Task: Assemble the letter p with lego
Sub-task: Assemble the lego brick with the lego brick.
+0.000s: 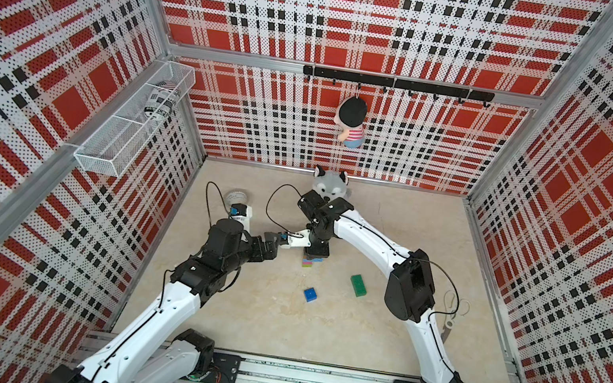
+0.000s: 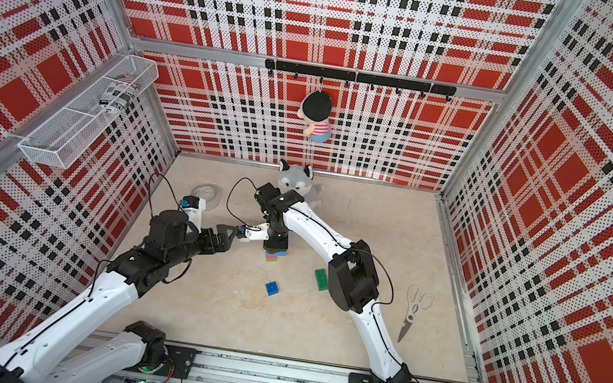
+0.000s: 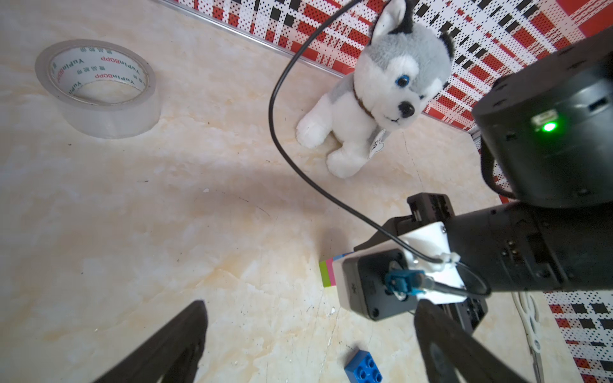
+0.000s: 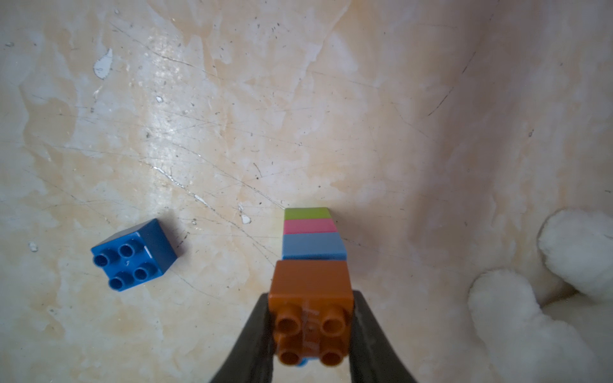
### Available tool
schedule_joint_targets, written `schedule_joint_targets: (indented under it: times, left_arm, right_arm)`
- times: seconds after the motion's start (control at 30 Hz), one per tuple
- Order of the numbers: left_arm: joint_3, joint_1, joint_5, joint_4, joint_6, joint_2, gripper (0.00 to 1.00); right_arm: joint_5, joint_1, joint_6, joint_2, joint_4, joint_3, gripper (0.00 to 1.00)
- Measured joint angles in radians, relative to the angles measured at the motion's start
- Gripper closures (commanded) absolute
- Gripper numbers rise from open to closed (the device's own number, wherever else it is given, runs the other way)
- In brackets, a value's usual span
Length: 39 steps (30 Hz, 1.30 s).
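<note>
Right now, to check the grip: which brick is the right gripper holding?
The orange brick, topmost, clamped in the right gripper; light blue, pink and lime sit below it.

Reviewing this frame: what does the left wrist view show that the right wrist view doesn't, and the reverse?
Only the left wrist view: the tape roll, the husky plush with its face, and the open left hand. Only the right wrist view: the right hand shut on the orange brick at the top of the stack. Both: the loose dark blue brick, the lime brick and pink brick lower in the stack, and the plush's white paws.
</note>
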Motion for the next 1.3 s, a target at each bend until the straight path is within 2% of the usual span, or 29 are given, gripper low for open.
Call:
schedule_joint_targets:
  times: [1.3]
  left_arm:
    - [0.000, 0.000, 0.006, 0.000, 0.000, 0.017, 0.01]
  right_arm:
    - [0.060, 0.020, -0.001, 0.031, -0.032, 0.046, 0.80]
